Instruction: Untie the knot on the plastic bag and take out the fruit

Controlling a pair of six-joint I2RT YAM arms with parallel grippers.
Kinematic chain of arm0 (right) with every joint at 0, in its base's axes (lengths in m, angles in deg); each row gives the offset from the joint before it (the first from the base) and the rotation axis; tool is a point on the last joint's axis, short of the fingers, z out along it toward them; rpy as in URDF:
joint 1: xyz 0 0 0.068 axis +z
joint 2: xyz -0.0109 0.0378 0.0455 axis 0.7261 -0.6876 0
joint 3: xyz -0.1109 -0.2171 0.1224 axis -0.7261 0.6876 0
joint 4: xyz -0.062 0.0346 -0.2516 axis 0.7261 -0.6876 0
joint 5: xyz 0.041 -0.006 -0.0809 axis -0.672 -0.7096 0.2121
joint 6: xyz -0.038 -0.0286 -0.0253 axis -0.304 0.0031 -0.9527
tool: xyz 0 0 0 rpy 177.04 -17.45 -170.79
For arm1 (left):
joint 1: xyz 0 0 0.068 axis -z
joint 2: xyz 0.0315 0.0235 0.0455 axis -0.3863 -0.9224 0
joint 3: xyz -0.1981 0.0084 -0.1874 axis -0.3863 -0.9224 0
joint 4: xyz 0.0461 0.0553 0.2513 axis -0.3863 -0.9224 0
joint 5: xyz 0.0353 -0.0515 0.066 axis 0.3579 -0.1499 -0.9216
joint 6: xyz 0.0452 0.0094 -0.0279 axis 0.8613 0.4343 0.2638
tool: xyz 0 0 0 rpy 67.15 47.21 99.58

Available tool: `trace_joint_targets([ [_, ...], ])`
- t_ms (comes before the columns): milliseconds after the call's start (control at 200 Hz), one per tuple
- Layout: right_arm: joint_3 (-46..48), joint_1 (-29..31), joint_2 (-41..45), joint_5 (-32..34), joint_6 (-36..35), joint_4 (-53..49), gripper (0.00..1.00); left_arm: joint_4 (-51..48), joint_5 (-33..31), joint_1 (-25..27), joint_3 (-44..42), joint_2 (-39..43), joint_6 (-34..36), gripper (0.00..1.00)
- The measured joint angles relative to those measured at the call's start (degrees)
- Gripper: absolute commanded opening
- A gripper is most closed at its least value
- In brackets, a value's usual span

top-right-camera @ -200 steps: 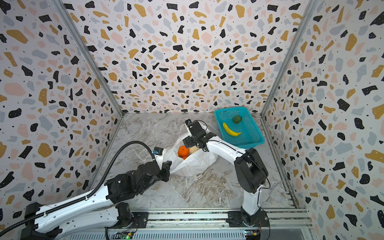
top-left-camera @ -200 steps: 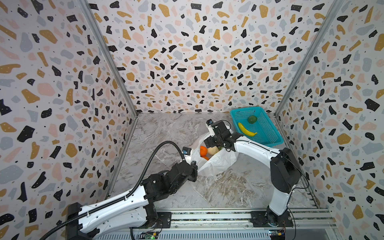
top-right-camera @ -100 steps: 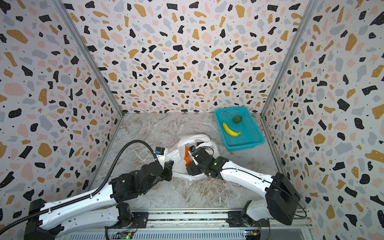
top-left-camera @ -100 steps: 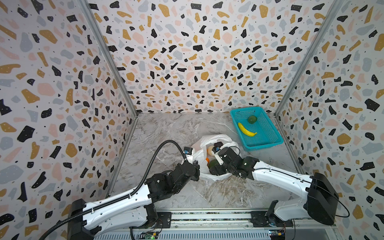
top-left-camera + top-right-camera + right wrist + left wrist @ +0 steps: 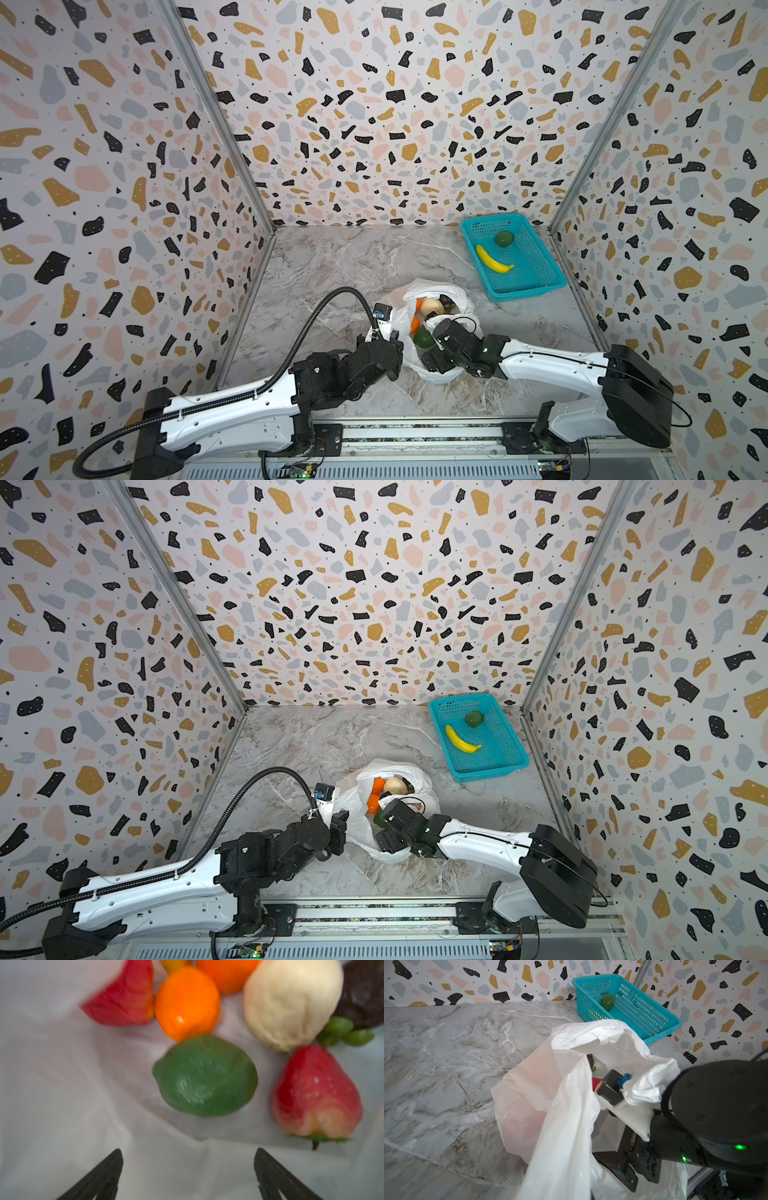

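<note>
- Your cell had 3 terrazzo-speckled walls closing in a grey marbled tabletop.
- The plastic bag lay near the table's middle with its mouth gaping, and the fruit sat inside it.
- Your left gripper was clamped on the bag's left edge.
- Your right gripper was inside the bag, jaws spread wide and empty, just short of the dark green oval.
- The teal basket stood in the far right corner, holding a banana and a green ball.
</note>
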Motion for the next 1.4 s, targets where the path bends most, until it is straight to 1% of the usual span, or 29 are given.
trace_joint_targets([
  [90,-3.08,-0.7,-2.32,-2.84,0.74,3.39,0.99,-3.56,-3.19,2.6,1.99,-0.52,-1.25,0.0],
  [175,-3.48,-1.18,-4.37,-5.18,2.05,7.1,1.0,-6.67,-5.55,3.23,2.29,-0.48,-2.6,0.0],
  [350,-3.08,-2.16,-6.12,-5.44,5.46,12.92,1.0,-15.08,-10.29,3.23,3.45,-0.61,-5.86,0.0],
  [501,-3.72,-3.74,-8.26,-5.03,7.21,16.39,0.99,-18.6,-13.18,3.72,4.61,-0.42,-7.58,0.0],
  [571,-5.86,-3.96,-10.49,-4.44,7.3,16.74,0.99,-19.3,-14.36,4.24,4.63,-0.15,-7.78,0.0],
  [766,-15.74,-4.11,-19.45,-2.56,6.71,17.68,0.99,-18.69,-16.09,5.77,4.61,-0.07,-7.06,0.0],
  [881,-16.61,-4.57,-21.0,-0.07,6.75,19.63,0.99,-16.28,-16.31,6.75,3.69,0.61,-6.58,0.0],
  [976,-16.87,-6.23,-22.36,1.07,6.73,22.01,0.99,-14.27,-16.85,8.0,1.42,1.6,-6.49,0.0],
  [1051,-18.91,-7.67,-24.0,0.74,6.14,21.0,1.0,-12.2,-17.11,8.68,-1.16,2.27,-6.14,0.0],
  [1136,-22.71,-9.03,-25.16,-0.59,4.17,16.28,1.0,-10.19,-17.22,9.03,-4.09,2.54,-5.79,0.0],
  [1211,-24.22,-9.44,-24.17,-2.8,2.56,11.96,1.0,-9.01,-17.35,9.27,-5.75,2.54,-5.62,0.0],
  [1301,-23.06,-8.85,-21.11,-4.83,1.51,7.02,1.0,-8.55,-17.97,9.33,-6.62,2.51,-5.73,0.0],
  [1397,-17.92,-7.08,-16.17,-5.46,1.38,4.31,1.0,-8.72,-19.58,9.33,-6.97,1.81,-6.36,0.0],
])
